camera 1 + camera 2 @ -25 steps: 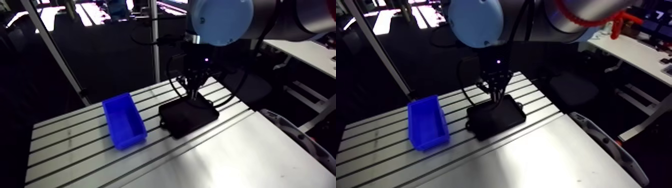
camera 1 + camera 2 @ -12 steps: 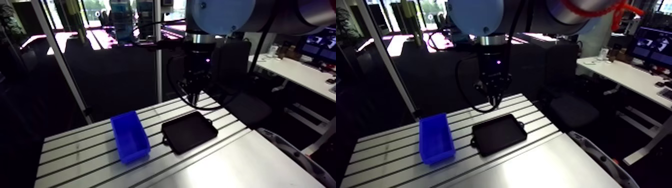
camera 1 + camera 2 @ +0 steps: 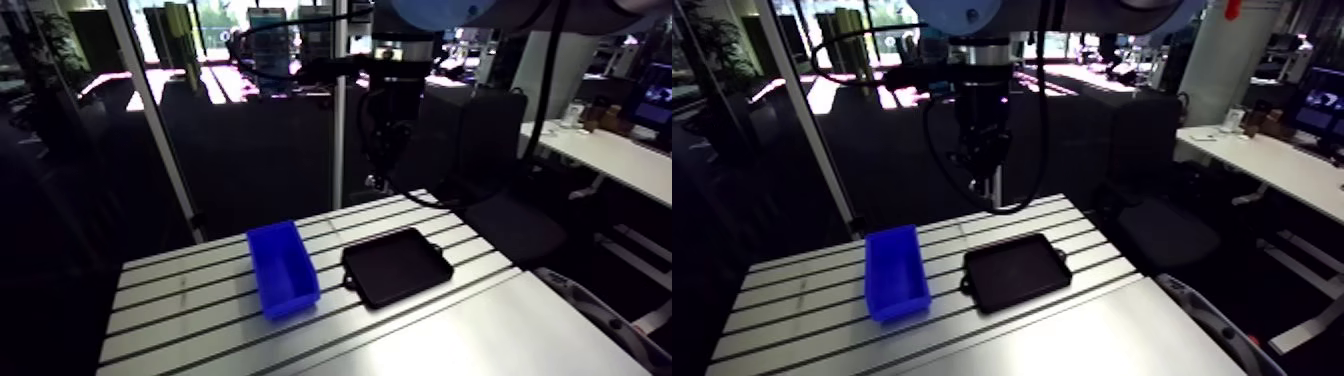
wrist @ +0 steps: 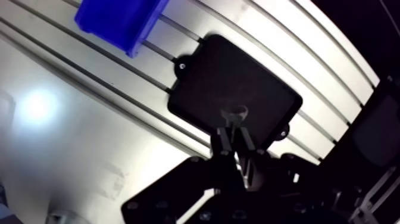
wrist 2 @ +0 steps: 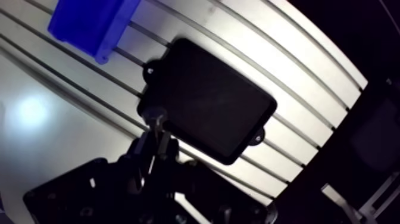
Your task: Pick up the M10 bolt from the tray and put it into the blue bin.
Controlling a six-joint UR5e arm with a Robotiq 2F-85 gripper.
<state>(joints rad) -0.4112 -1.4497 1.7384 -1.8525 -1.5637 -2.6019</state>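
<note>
We see the pincer clenched on the M10 bolt. In the wrist view its two fingers stand close together, and a small ring-like metal end shows right at their tips, pinched between them. We read it as the bolt seen end-on; its shank is hidden by the fingers, so we cannot tell how much of it is held.

The bolt is off the tray and hangs in the air above it. In the wrist view it lines up over the tray's dark inner face, toward the side turned away from the blue bin. In the arm view the pincer hangs high over the tray, with clear air between the fingertips and the tray's rim.

The tray is a flat, dark rectangle with rounded corners and small lugs on its edges. It lies flat on the slotted tabletop, lined up with the slots.

The blue bin stands near the tray, beside one of its sides, open side up. The two do not touch, and a strip of tabletop shows between them. From these views we cannot make out anything inside the bin.
</note>
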